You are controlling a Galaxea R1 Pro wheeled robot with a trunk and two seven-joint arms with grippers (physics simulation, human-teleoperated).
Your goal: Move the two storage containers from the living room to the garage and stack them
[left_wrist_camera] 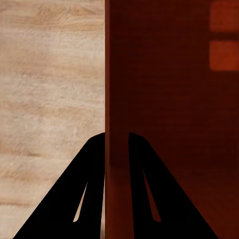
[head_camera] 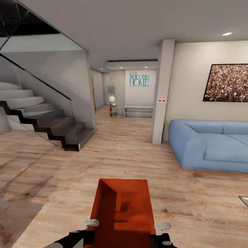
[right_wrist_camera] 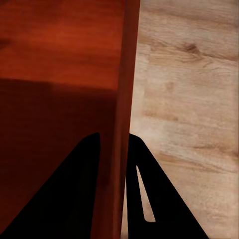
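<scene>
We carry one orange-red open-top plastic storage container (head_camera: pixel 122 210) low in front of us above the light wood plank floor (head_camera: pixel 103 158), left gripper (left_wrist_camera: pixel 117 142) and right gripper (right_wrist_camera: pixel 113 142) each clamped over a side wall; we should roll steadily, keeping both wrists level

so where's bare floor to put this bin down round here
Open wood floor lies ahead of the storage container, bordered by the staircase on the left, the blue sofa on the right and the pillar behind. It narrows into the hallway by the low shelf.
</scene>
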